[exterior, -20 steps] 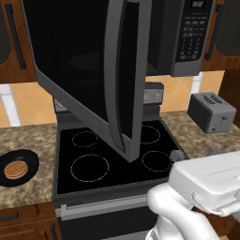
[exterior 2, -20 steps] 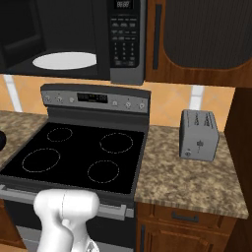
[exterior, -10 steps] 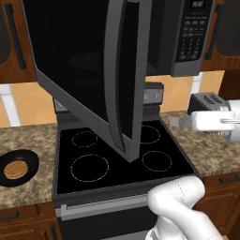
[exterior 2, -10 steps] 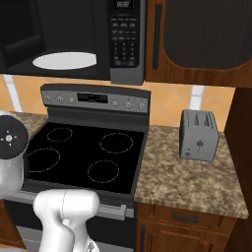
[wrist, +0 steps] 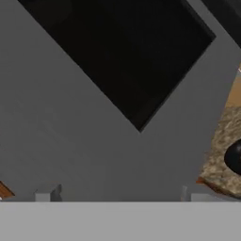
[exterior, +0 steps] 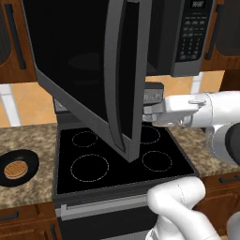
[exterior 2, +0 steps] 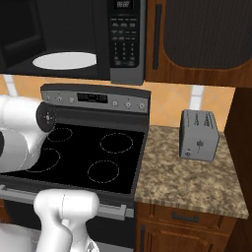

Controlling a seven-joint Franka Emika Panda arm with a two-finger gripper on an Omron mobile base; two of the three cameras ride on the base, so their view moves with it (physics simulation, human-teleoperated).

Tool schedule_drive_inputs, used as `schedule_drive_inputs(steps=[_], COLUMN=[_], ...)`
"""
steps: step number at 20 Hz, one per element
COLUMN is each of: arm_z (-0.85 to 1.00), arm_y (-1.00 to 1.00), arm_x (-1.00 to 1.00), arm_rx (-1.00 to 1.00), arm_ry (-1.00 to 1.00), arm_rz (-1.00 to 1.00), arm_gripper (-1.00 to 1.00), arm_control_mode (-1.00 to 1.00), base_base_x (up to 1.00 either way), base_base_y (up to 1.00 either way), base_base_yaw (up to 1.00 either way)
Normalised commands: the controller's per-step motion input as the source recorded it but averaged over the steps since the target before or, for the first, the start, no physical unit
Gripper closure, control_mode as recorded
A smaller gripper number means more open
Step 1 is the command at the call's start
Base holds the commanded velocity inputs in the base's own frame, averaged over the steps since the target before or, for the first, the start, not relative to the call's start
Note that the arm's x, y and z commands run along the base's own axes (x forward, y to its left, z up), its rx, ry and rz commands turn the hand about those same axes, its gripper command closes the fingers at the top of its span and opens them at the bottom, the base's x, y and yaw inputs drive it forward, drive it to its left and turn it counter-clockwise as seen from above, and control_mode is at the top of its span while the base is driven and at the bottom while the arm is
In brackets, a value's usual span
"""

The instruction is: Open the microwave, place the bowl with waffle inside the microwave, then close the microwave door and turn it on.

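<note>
The microwave (exterior 2: 126, 44) hangs over the stove, its white turntable (exterior 2: 64, 60) showing inside. The microwave door (exterior: 79, 70) stands swung wide open toward me. My arm (exterior: 197, 110) reaches in from the right, and its hand end goes behind the door's free edge. My gripper (wrist: 120, 196) is open, its tips wide apart with nothing between them, right up against the door's grey frame (wrist: 94, 141) and dark glass. The black bowl (exterior: 32, 161) sits on the left counter with the waffle (exterior: 14, 168) in it, and the bowl's edge (wrist: 234, 157) also shows past the door.
A black glass-top stove (exterior: 117, 164) lies below the open door. A grey toaster (exterior 2: 198, 134) stands on the speckled counter (exterior 2: 192, 179) to the right. Brown cabinets flank the microwave. The open door juts out over the stove's middle.
My arm has swung up from low on the right and leftward, bringing the hand to the open door's edge. The door and the bowl have stayed put.
</note>
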Motion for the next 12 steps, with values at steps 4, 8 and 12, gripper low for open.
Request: schedule_drive_inputs(steps=[4,8,12], arm_z=[-0.02,0.0,0.0], arm_y=[0.99,1.0,0.95], arm_x=[0.0,0.09,0.19], arm_rx=[0.0,-0.09,-0.05], arm_ry=[0.15,0.28,0.22], arm_rz=[0.07,0.32,0.3], arm_gripper=[-1.0,-1.0,-1.0], arm_control_mode=[-1.0,-1.0,-1.0], base_base_x=[0.0,0.0,0.0], base_base_y=[0.0,0.0,0.0], base_base_yaw=[0.0,0.0,0.0])
